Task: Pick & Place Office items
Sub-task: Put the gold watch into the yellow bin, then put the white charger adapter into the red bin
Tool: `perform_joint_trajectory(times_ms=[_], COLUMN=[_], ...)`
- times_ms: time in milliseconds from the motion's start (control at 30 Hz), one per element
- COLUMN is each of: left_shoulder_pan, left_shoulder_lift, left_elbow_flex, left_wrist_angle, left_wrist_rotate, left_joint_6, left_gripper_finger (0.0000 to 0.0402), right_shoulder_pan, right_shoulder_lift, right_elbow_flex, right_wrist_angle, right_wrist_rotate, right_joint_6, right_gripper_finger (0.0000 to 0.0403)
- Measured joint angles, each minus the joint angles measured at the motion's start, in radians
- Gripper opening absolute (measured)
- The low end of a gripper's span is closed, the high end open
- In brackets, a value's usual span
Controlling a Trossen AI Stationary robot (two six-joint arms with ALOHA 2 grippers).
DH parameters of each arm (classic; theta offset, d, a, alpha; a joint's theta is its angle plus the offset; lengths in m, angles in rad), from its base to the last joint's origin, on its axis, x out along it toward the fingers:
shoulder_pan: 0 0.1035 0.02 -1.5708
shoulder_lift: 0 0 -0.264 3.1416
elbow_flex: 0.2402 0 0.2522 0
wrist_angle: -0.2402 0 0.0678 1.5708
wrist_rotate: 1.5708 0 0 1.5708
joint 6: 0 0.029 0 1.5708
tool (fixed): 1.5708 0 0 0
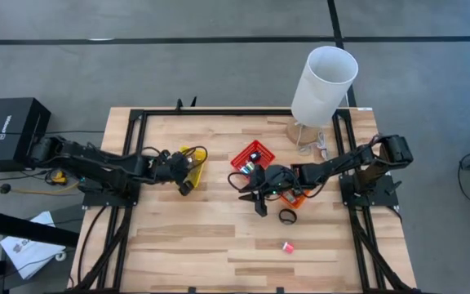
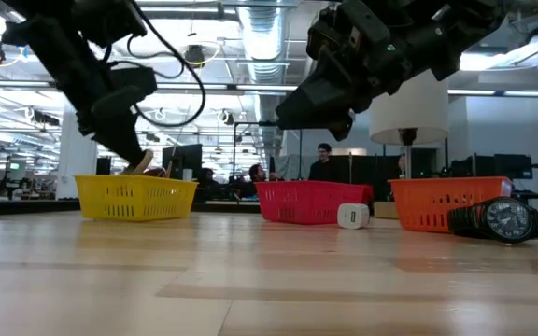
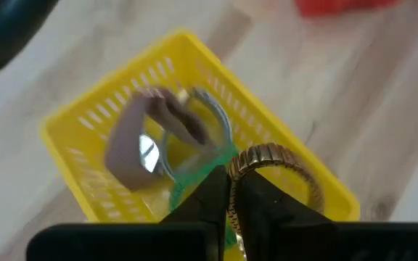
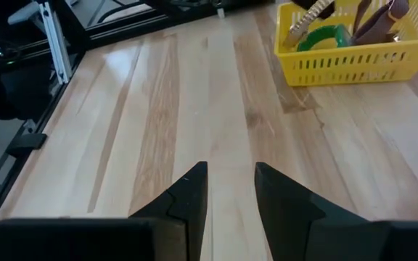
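Left gripper (image 3: 228, 190) above the yellow basket (image 3: 85, 119)

The dark fingers (image 3: 210, 190) are closed on a gold-coloured expansion watch band (image 3: 271, 156). The basket below contains a brown-strapped watch (image 3: 140, 141) and a green ring (image 3: 202, 174). A red basket (image 3: 339, 6) lies beyond on the wooden table (image 3: 354, 94).

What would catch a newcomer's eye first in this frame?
Probably the three bright mesh baskets across the middle of the table: the yellow basket under the left gripper, then the red basket and the orange basket by the right gripper. The tall white cylinder at the far edge also stands out. In the low view a black wristwatch lies beside the orange basket.
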Motion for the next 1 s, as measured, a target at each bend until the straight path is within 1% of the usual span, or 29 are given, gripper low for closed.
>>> perform_joint_trajectory(times_ms=[67,167,433,567,833,900,1000], left_shoulder_pan=[0.000,0.000,0.000,0.000,0.000,0.000,0.000], left_shoulder_lift=[0.000,0.000,0.000,0.000,0.000,0.000,0.000], left_elbow_flex=[-0.008,-0.009,-0.009,-0.009,-0.009,-0.009,-0.009], left_wrist_angle=[-0.003,0.002,0.012,0.019,0.033,0.037,0.039], left_wrist_rotate=[0.011,-0.015,-0.029,-0.029,-0.029,-0.029,-0.028], left_joint_6=[0.000,-0.001,-0.003,-0.003,-0.003,-0.004,-0.004], left_gripper_finger=[0.0021,0.0034,0.0085,0.0102,0.0110,0.0110,0.0108], right_shoulder_pan=[0.000,0.001,0.001,-0.007,-0.020,-0.013,-0.001], right_shoulder_lift=[0.000,0.000,0.000,0.000,0.000,0.000,0.000], right_elbow_flex=[0.000,0.000,0.000,0.000,0.000,0.000,0.000], right_wrist_angle=[-0.001,-0.002,-0.002,-0.002,-0.006,-0.014,-0.038], right_wrist_rotate=[0.000,0.000,0.000,0.000,0.000,-0.001,-0.002], right_joint_6=[0.000,0.000,0.000,0.000,0.000,0.000,0.000], right_gripper_finger=[0.0107,0.0107,0.0107,0.0107,0.0111,0.0119,0.0143])
